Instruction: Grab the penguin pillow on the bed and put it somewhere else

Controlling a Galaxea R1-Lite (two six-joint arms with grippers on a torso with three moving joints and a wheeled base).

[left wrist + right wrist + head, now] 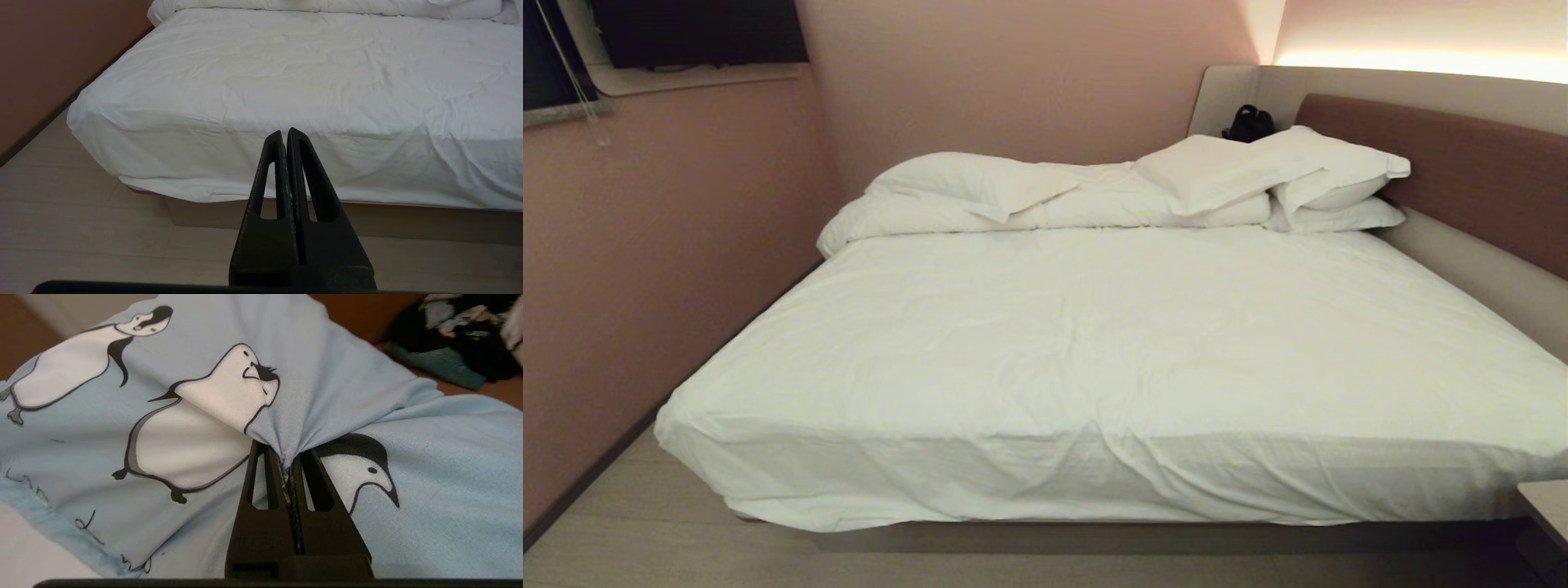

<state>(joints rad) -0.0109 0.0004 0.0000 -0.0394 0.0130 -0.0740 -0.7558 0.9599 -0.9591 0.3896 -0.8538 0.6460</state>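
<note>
The light blue penguin pillow [196, 428] fills the right wrist view, and its fabric is bunched into a fold between the black fingers. My right gripper [286, 457] is shut on that fold of the pillow. Neither this gripper nor the pillow shows in the head view. The bed [1094, 359] with its wrinkled white sheet lies across the head view. My left gripper [285, 132] is shut on nothing and hangs over the floor in front of the bed's near side [286, 192].
White pillows [1258, 175] and a rolled duvet [980, 204] are piled along the far side of the bed, with a dark object [1250, 122] behind them. Pink walls close in on the left. A dark heap of things [457, 339] lies on a brown surface beyond the pillow.
</note>
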